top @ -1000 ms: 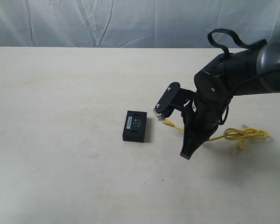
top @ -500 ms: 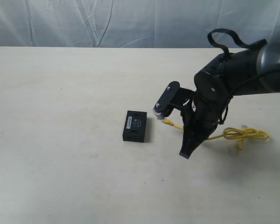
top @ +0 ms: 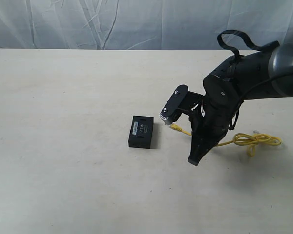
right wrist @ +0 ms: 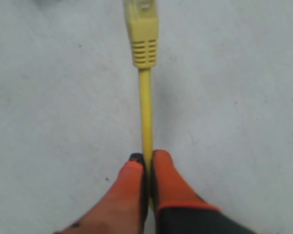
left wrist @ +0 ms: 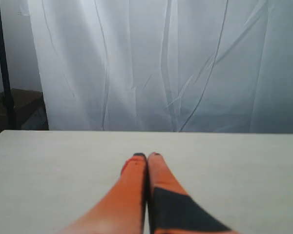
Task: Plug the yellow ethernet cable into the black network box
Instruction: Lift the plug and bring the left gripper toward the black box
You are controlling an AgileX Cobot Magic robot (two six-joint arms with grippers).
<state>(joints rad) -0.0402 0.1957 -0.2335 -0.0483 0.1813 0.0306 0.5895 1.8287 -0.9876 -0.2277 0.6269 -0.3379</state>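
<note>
The black network box [top: 141, 131] lies flat on the table, label strip up. The yellow ethernet cable [top: 256, 140] runs from loose loops at the right to a plug [top: 175, 128] held just off the box's right side, a small gap apart. My right gripper [top: 192, 132] is shut on the cable a little behind that plug. In the right wrist view the orange fingertips [right wrist: 166, 170] pinch the yellow cord [right wrist: 145, 97], and the plug [right wrist: 142, 29] points away over the table. My left gripper [left wrist: 147, 156] is shut on nothing above bare tabletop; the exterior view does not show it.
The pale table [top: 63, 170] spreads wide to the left and front. A white curtain [top: 136, 22] hangs behind its far edge. The cable's other clear plug [top: 256, 131] lies by the loops.
</note>
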